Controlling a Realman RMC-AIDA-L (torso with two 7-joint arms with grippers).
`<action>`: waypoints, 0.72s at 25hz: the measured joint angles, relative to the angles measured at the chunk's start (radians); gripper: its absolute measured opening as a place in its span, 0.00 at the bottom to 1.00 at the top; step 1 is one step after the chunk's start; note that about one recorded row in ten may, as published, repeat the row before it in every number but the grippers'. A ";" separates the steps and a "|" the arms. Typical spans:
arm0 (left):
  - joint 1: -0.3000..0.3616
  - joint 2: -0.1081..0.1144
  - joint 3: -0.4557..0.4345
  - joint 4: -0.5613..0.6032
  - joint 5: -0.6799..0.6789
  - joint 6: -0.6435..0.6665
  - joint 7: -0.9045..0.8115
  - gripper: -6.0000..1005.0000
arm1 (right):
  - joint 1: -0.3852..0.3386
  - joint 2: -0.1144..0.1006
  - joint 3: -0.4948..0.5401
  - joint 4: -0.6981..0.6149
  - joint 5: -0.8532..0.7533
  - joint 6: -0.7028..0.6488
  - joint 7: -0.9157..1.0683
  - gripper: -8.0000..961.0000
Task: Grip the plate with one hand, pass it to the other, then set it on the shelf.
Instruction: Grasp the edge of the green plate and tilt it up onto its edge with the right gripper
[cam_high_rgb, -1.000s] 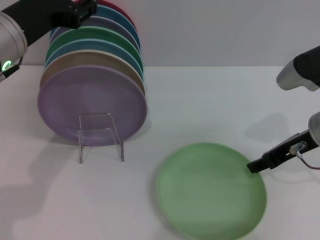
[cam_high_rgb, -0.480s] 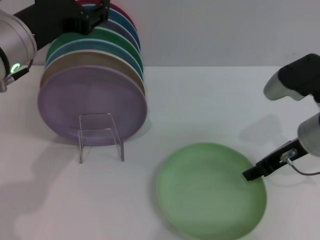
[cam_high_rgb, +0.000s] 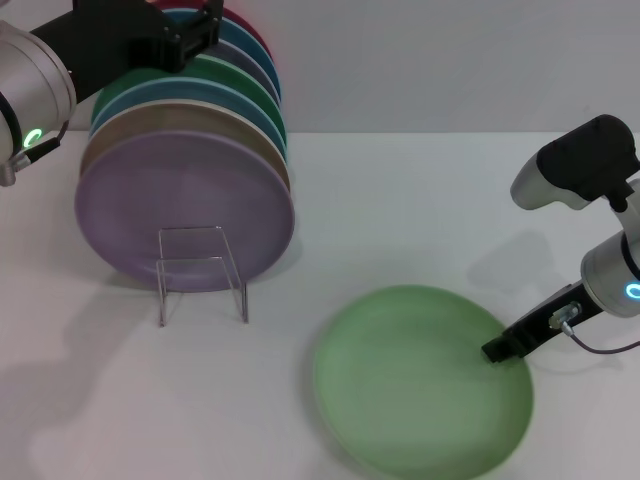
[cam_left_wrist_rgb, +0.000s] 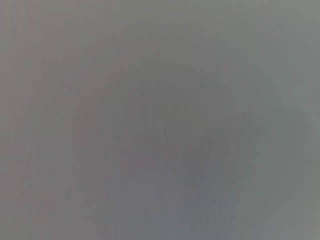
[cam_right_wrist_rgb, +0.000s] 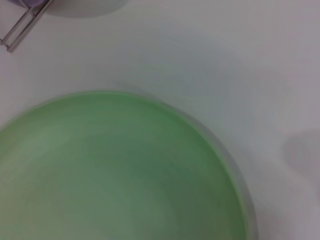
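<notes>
One plate (cam_high_rgb: 420, 380) matters to us here: the pale mint-green one lying flat on the white surface (cam_high_rgb: 420, 200) in the lower right of the head view, well apart from the wire shelf (cam_high_rgb: 200, 272) at left centre. The right gripper (cam_high_rgb: 497, 350) has its black tip at the plate's right rim, touching or just above it; we cannot tell which, but its jaws are parted. The right wrist view shows the plate's shallow bowl (cam_right_wrist_rgb: 115, 175) and curved edge, no jaws.

We judge the plate light and stiff, matte plastic that should not shatter but could slide across the smooth surface if pushed sideways. Lying flat, it offers only the rim to take hold of, so one jaw would need to get under the edge and the other above it. A pinch at the rim nearest the gripper seems best, leaving the opposite rim free for the handover.

The left gripper (cam_high_rgb: 185, 35) is raised in the upper left, above the stack of coloured plates (cam_high_rgb: 185, 190) leaning in the shelf; its jaws are open, and its wrist view shows nothing.
</notes>
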 joint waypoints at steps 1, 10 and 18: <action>0.000 0.000 0.000 0.000 0.000 0.000 0.000 0.70 | 0.000 0.000 -0.003 0.001 0.000 -0.002 0.000 0.56; 0.000 0.000 0.000 0.002 0.003 0.000 0.001 0.70 | -0.002 0.000 -0.007 0.006 0.000 -0.009 -0.006 0.17; 0.000 0.000 0.000 0.002 0.006 0.000 0.001 0.70 | -0.011 0.001 -0.003 0.011 0.014 -0.026 -0.007 0.09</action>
